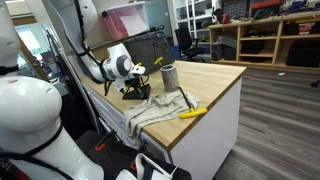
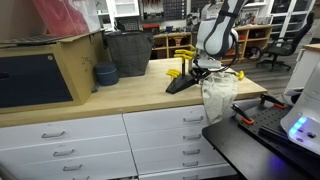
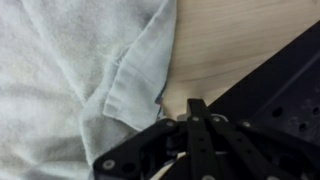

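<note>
wrist view is showing the gripper (image 3: 195, 108) with its fingers pressed together, tips sitting just beside the hem of the grey towel (image 3: 70, 70) (whether cloth is being pinched, i cannot tell). in an exterior view the towel is draping over the table (image 1: 215, 75) edge near a corner, a yellow tool (image 1: 192, 113) lying on it.

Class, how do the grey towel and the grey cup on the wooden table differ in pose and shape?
The towel lies crumpled and low, while the cup stands upright. The towel hangs over the edge of the table, while the cup sits back from that edge. Both are grey and rest on the tabletop.
</note>
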Controlling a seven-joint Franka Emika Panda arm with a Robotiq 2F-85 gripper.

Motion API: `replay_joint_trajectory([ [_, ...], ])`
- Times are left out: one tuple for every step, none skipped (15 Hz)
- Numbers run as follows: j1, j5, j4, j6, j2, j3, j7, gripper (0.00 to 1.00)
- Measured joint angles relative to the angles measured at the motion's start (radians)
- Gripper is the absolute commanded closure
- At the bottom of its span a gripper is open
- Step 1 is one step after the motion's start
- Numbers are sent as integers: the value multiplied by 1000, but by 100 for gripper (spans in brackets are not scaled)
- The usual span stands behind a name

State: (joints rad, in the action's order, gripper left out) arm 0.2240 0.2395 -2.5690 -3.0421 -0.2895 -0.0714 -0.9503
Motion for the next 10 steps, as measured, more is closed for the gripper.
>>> replay_joint_trajectory([
  [18,15,11,-2,-4,-36,-6,100],
  [39,34,26,-6,-11,-73,-20,100],
  [62,50,45,-11,-18,-109,-31,100],
  [86,63,65,-14,-26,-140,-43,100],
  [109,69,84,-15,-34,-164,-55,100],
  [126,70,99,-15,-42,-177,-59,100],
  [140,70,108,-15,-48,-183,-60,100],
  [151,69,113,-15,-54,-184,-61,100],
  [160,66,114,-15,-59,-183,-63,100],
  [169,63,114,-13,-63,-183,-67,100],
])
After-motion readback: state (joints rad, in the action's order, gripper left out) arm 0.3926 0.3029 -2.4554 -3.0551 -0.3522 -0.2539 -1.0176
